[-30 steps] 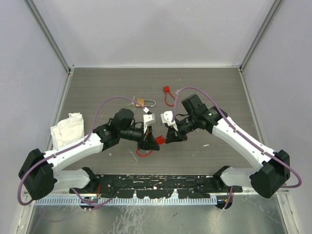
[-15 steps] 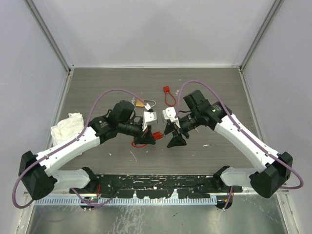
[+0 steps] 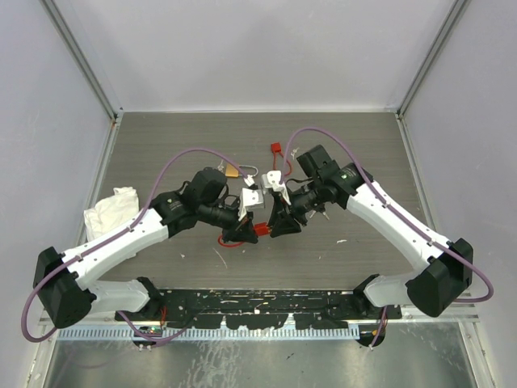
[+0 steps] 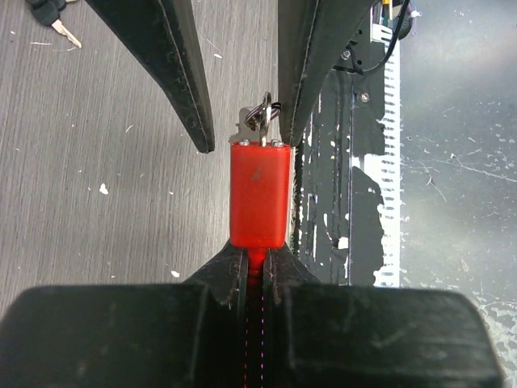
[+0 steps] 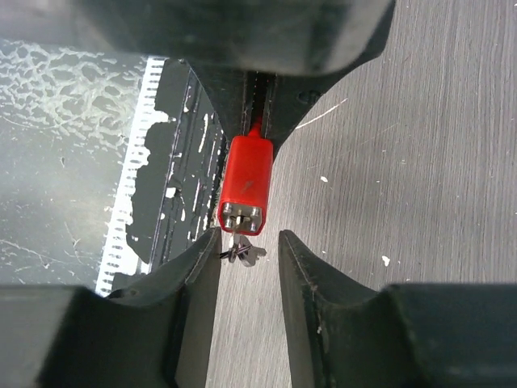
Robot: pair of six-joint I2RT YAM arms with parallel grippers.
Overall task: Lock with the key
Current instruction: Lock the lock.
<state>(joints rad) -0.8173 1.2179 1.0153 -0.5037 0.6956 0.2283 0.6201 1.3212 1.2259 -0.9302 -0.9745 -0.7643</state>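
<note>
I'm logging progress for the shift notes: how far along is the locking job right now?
Done: the left gripper is shut on the red padlock, and the key appears seated in its end. In hand: the open right gripper straddles the key. Left: closing on it and turning.

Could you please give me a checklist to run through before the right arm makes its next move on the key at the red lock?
1. The red lock is clamped by the left gripper: ok, its jaws are shut on the lock's far end.
2. The key sits at the lock's keyhole end: ok.
3. The key is fully seated in the keyhole: cannot tell.
4. The right gripper is lined up, with one finger on each side of the key: ok.
5. The right jaws are closed on the key: not ok, they stand open with a gap on both sides.
</note>
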